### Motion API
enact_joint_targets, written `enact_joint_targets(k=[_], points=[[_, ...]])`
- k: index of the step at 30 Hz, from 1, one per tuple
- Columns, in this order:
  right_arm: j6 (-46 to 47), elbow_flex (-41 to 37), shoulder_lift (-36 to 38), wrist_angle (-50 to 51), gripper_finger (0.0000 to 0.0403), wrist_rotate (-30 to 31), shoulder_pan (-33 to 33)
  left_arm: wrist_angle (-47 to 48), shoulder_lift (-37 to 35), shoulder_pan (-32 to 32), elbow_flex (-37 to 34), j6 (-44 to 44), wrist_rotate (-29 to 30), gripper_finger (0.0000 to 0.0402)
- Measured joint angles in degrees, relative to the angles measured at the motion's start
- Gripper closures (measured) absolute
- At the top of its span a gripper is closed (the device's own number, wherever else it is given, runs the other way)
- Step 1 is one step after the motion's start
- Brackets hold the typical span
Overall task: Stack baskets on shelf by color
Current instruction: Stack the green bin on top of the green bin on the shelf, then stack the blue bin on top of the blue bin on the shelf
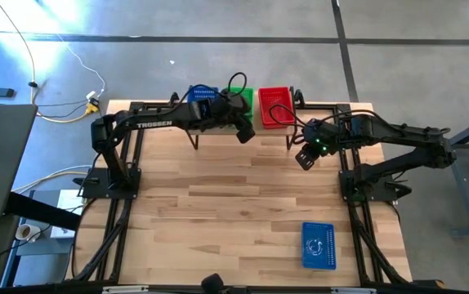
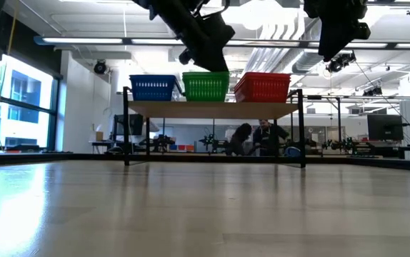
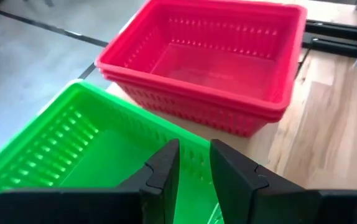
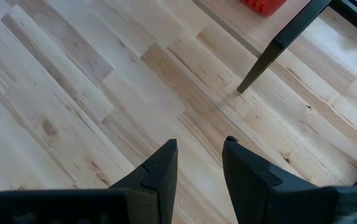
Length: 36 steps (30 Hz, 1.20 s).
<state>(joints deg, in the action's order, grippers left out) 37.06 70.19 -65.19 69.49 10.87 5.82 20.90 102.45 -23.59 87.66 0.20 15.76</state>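
Three basket piles are sitting on the shelf (image 2: 212, 109): blue (image 2: 153, 87), green (image 2: 206, 85), red (image 2: 262, 86) (two red layers showing). One blue basket (image 1: 318, 244) is lying on the counter (image 1: 234, 196). Left gripper (image 3: 194, 163), narrow and empty, is hanging over green; right gripper (image 4: 200, 155), narrow, empty, is hovering over bare counter.

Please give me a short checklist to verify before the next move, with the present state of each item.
1. Left gripper empty above the green basket: ok, its fingers stand slightly apart with nothing between.
2. Right gripper empty: ok, open over bare table.
3. Blue, green and red basket stacks side by side on the shelf: ok.
4. Baskets per stack: cannot tell.
5. One blue basket on the table, not stacked: not ok.
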Motion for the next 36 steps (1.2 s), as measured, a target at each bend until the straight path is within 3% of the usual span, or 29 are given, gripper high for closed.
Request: enact_joint_targets(k=[18, 22, 27, 36], points=[[1.75, 0.00, 0.00, 0.03, 0.0289, -0.12, 0.00, -0.57, -0.50, 0.02, -0.06, 2.04, -1.43, 0.0322], [3.96, 0.00, -0.04, 0.60, 0.0289, -4.41, 0.02, 1.60, -3.20, 0.17, -0.06, 2.28, -1.20, 0.0322], [9.94, 0.00, -0.07, 4.11, 0.0289, -10.19, -0.29, 6.33, -6.32, 0.82, -0.07, 1.97, -1.20, 0.0322], [23.99, -4.02, -0.09, 6.05, 0.0289, -11.13, -8.50, 13.75, -8.81, 3.63, -0.04, 1.89, -1.47, 0.0322]])
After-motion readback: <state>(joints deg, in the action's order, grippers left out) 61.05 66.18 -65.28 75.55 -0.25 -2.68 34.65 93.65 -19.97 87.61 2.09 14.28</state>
